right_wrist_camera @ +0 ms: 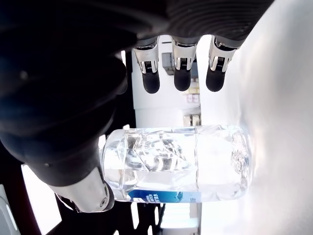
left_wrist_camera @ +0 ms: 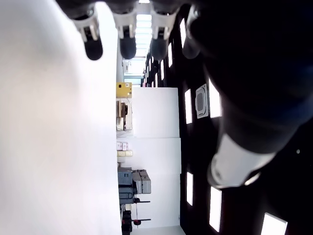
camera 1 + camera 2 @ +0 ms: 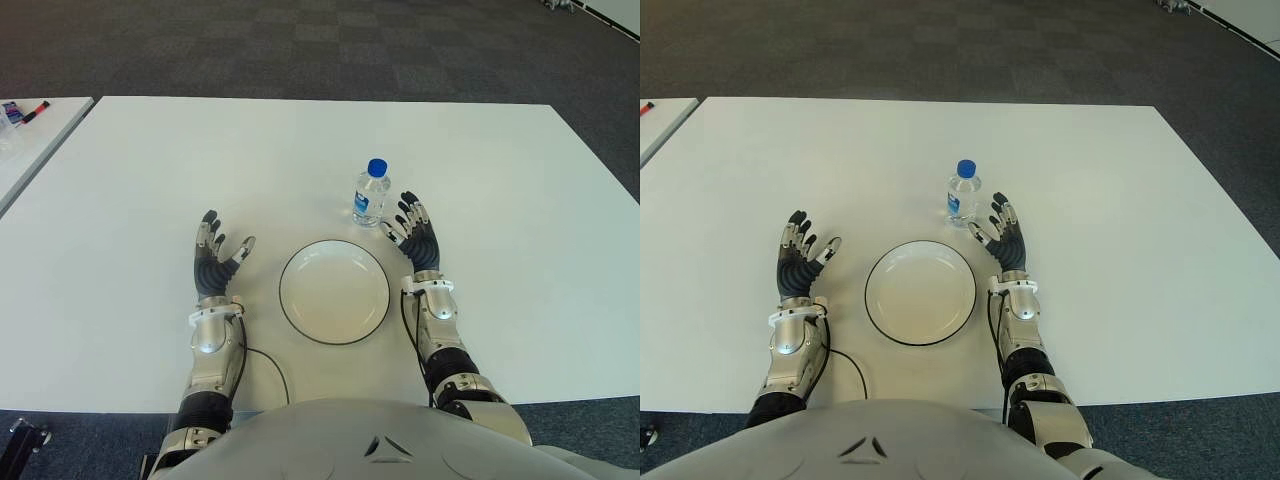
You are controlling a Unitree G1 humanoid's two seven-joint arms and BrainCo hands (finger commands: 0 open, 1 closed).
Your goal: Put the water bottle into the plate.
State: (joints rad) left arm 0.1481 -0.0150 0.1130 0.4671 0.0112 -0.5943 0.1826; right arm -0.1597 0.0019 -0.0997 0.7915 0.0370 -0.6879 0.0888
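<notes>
**Clerk:** Item one, far left?

**Keeper:** A second table (image 3: pixel 35 135), white, set apart from the main one by a strip of dark carpet (image 3: pixel 300 45). Small objects lie at its far corner, too small to identify.

**Clerk:** Item two?

**Keeper:** Main table (image 3: pixel 150 170), white, broad, bare over most of its top.

**Clerk:** Item three?

**Keeper:** Left hand (image 3: pixel 215 262), showing left of the plate, palm turned inward, fingers spread and holding nothing. Its wrist view shows the fingertips (image 2: pixel 93 46) extended beside the table surface. A dark cable (image 3: pixel 265 365) trails from its wrist toward the near edge.

**Clerk:** Item four?

**Keeper:** Plate (image 3: pixel 334 248), white with a thin dark rim, round, lying flat near the front centre of the main table, between the two forearms. Nothing lies in it.

**Clerk:** Item five?

**Keeper:** Water bottle (image 3: pixel 371 194), clear, blue cap, blue-and-white label, standing upright on the table just beyond the plate's far right edge. Not in the plate.

**Clerk:** Item six?

**Keeper:** Right hand (image 3: pixel 413 232), just right of the bottle, palm facing it, fingers extended and unclenched. The right wrist view shows the bottle (image 1: pixel 176 164) lying between thumb and fingers (image 1: pixel 182 73), with a gap on the finger side; no grasp closed.
</notes>
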